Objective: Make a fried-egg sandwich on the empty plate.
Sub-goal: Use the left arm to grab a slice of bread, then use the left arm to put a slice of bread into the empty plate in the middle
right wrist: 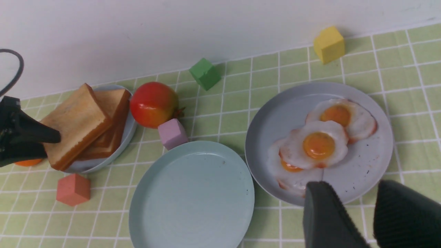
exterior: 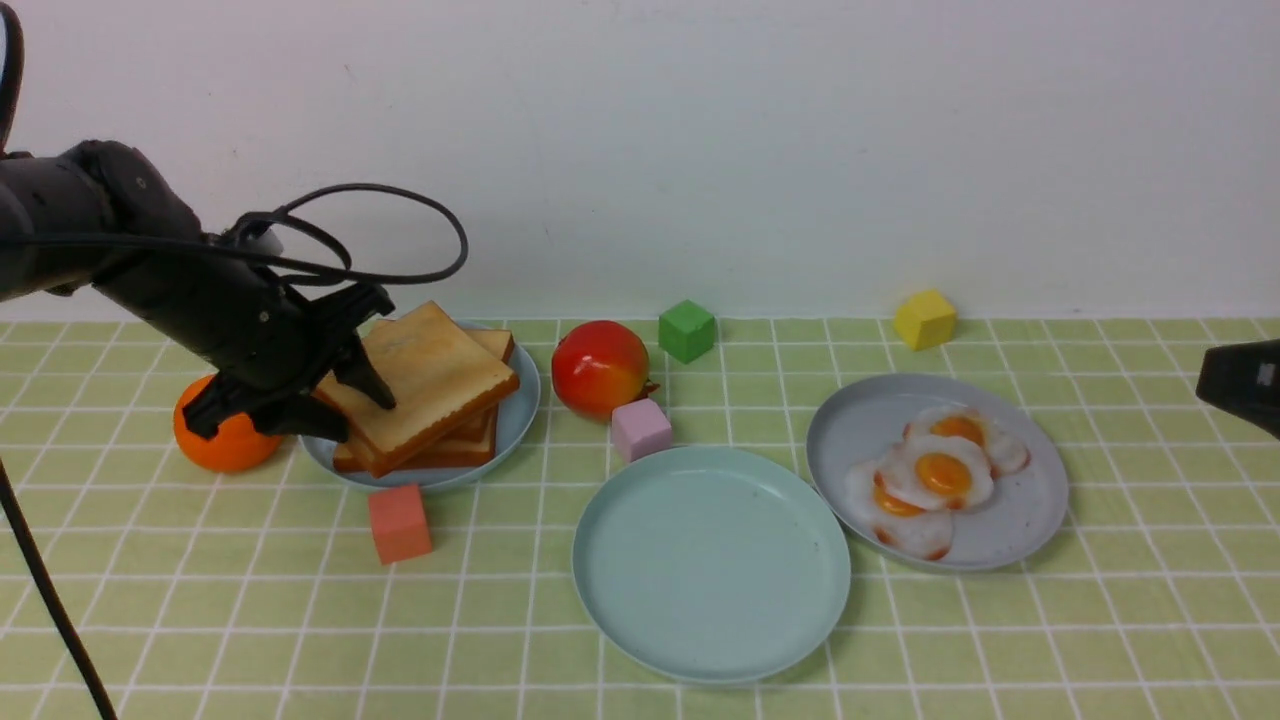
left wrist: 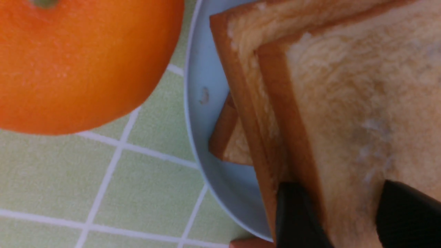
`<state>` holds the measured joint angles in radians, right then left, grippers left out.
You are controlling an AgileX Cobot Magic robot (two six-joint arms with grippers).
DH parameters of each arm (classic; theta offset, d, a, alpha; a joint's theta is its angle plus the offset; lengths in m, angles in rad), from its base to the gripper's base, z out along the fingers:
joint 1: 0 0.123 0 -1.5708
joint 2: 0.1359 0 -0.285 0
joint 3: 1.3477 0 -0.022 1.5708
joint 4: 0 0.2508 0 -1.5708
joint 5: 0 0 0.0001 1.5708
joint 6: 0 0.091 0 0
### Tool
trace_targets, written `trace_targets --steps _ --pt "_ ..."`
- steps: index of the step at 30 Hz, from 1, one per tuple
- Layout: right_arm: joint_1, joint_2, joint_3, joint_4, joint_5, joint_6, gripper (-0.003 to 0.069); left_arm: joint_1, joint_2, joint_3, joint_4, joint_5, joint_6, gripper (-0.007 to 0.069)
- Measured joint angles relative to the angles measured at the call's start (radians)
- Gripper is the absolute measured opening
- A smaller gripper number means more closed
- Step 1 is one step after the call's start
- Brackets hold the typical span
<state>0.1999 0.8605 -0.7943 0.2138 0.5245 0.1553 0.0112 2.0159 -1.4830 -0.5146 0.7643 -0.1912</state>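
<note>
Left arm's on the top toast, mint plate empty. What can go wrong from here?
1. The left end effector straddles just one edge of the tilted top square golden-brown toast slice; it may pivot or slip when lifted.
2. The toast slices underneath could get dragged off the round light-blue plastic plate.
3. The round red fruit and pink cube lie toward the round pale mint plastic plate; a low carry might clip them.

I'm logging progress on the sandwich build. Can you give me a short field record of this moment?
left gripper: jaws straddle the top square golden-brown toast slice on the light-blue round plate; grip uncertain
right gripper: open, empty, right of the greyish round plate of white fried eggs
pale mint-teal round plate: empty
progress: nothing assembled yet
</note>
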Motion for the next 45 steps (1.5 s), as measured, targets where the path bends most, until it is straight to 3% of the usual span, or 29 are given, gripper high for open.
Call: trace_targets --steps 6,14,21,27,31,37,45 --pt "0.0 0.0 0.0 0.008 0.018 0.0 0.0241 0.002 0.019 -0.004 -0.027 -0.005 0.002 0.026" --pt "0.0 0.0 0.0 0.011 0.071 0.0 0.0241 0.003 0.0 -0.006 0.027 -0.005 0.019 0.0027" --pt "0.0 -0.002 0.0 0.016 0.071 -0.001 0.0241 0.003 -0.135 -0.004 0.081 0.021 0.065 0.0022" --pt "0.0 -0.004 0.0 0.016 0.071 -0.001 0.0241 -0.042 -0.237 -0.004 -0.053 0.115 0.347 0.0022" --pt "0.0 -0.004 0.0 0.016 0.071 -0.001 0.0241 -0.156 -0.213 0.009 -0.126 0.168 0.489 0.0022" --pt "0.0 -0.004 0.0 0.016 0.065 -0.001 0.0241 -0.307 -0.096 0.034 -0.143 0.101 0.509 0.0022" --pt "0.0 -0.002 0.0 0.001 0.047 -0.001 0.0244 -0.365 0.057 0.034 -0.131 0.058 0.436 0.0035"
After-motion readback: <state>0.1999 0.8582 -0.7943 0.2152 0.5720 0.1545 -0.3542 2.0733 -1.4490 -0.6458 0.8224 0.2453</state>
